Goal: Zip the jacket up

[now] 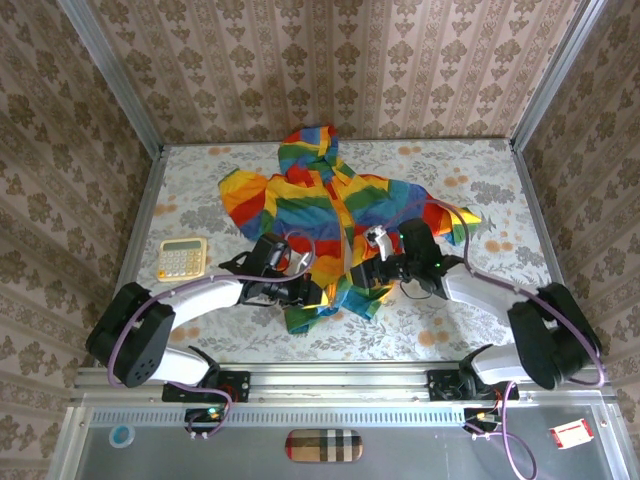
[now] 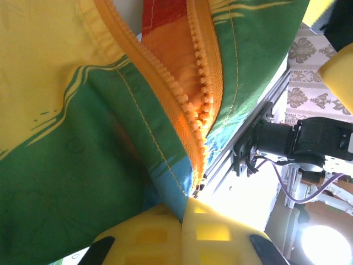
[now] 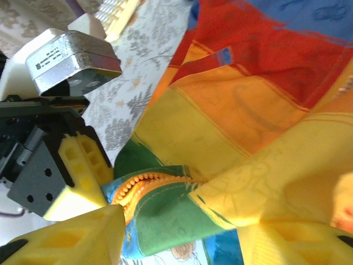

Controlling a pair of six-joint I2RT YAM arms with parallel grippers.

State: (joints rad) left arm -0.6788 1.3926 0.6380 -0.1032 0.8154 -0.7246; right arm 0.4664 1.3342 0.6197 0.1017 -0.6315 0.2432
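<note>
Jacket [image 1: 340,200] lies crumpled mid-table [image 1: 450,330], hood toward the far wall, bottom hem toward my bases. A calculator [image 1: 182,258] sits to its left, apart from it.

My left arm stays low: elbow out by the left edge, forearm running right across the table, wrist ending at the jacket's bottom hem. My left gripper [image 1: 305,290] is clamped tight on that hem. In the left wrist view the yellow fingers [image 2: 220,237] are pressed together on the fabric right at the foot of the orange zipper [image 2: 193,99]. The two tooth rows stand apart higher up and converge just above the pinch.

My right arm mirrors it: elbow out at the right, forearm angled left, wrist low at the same hem. My right gripper [image 1: 370,275] is just beside the left one. Its jaws stand apart, with loose green and yellow fabric bunched between them and draped over one finger [image 3: 298,243]. It is not pinching anything.

The right wrist view also shows my left gripper [image 3: 105,190] touching the hem beside the zipper end.
</note>
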